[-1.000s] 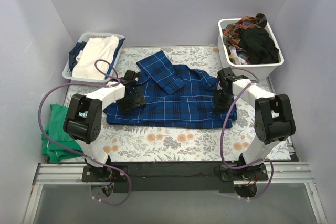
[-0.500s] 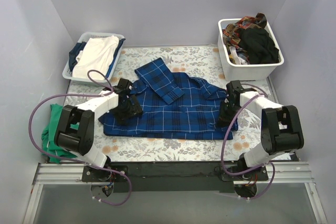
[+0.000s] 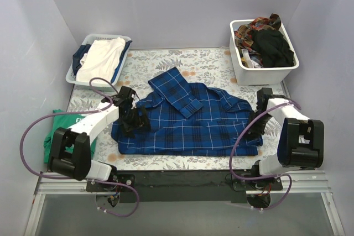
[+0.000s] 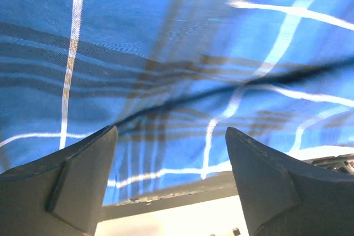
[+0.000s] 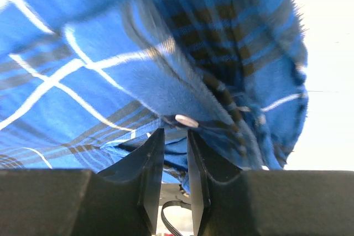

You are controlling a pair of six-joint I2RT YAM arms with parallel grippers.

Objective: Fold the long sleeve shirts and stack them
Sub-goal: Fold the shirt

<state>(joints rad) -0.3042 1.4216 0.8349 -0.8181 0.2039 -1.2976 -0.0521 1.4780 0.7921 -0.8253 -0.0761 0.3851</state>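
The blue plaid shirt (image 3: 188, 128) lies spread across the middle of the desk (image 3: 204, 62), its lower edge along the near edge and one sleeve laid over its upper part toward the far-left corner. The left tool (image 3: 135, 121) sits on the shirt's left part, its fingers (image 4: 83, 181) spread wide with nothing pinched between them. The right tool (image 3: 255, 128) is at the shirt's right side, close to the desk's right edge, its fingers (image 5: 146, 175) almost together and nipping a fold of cloth beside a white button (image 5: 186, 120).
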